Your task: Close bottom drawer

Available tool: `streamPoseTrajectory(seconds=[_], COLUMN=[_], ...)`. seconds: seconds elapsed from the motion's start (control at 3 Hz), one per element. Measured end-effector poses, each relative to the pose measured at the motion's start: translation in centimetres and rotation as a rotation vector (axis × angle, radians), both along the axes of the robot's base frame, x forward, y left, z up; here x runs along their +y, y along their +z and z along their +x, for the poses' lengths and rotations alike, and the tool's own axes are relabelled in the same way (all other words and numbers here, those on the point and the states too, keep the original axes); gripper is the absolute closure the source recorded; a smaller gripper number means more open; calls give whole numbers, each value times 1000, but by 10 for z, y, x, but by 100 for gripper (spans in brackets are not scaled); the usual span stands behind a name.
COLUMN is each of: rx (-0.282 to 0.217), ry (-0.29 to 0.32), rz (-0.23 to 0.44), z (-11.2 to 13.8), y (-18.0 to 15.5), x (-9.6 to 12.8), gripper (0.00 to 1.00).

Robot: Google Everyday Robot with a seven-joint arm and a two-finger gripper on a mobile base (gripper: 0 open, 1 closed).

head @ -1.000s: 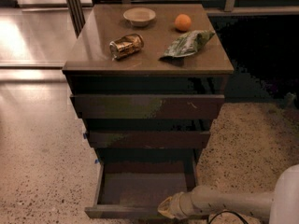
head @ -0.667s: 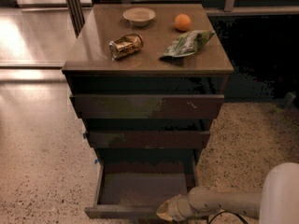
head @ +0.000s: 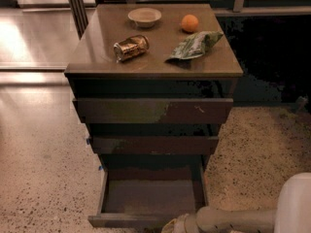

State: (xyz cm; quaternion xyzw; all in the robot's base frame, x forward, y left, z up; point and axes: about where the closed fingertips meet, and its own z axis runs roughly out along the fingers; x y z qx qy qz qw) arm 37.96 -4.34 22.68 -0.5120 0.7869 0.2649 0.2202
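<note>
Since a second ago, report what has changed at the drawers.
The gripper crept slightly left and lower at the front edge of the bottom drawer. The drawer stays open as far as before; the can, bowl, orange and bag on top have not moved.

No legible text, label, brand or number is showing. The can (head: 131, 47) and the green bag (head: 195, 45) are possibly carrying print, but none is reading clearly. The gripper (head: 177, 224) is sitting at the front edge of the bottom drawer (head: 150, 196).
</note>
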Motion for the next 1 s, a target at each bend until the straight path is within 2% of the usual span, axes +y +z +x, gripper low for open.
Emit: streamPoseTrajectory(seconds=[0.67, 1.0], rx=[3, -57], ry=[-5, -11], rz=[4, -14], z=[-2, 18], y=[-21, -44], x=[-2, -6], gripper=[100, 100])
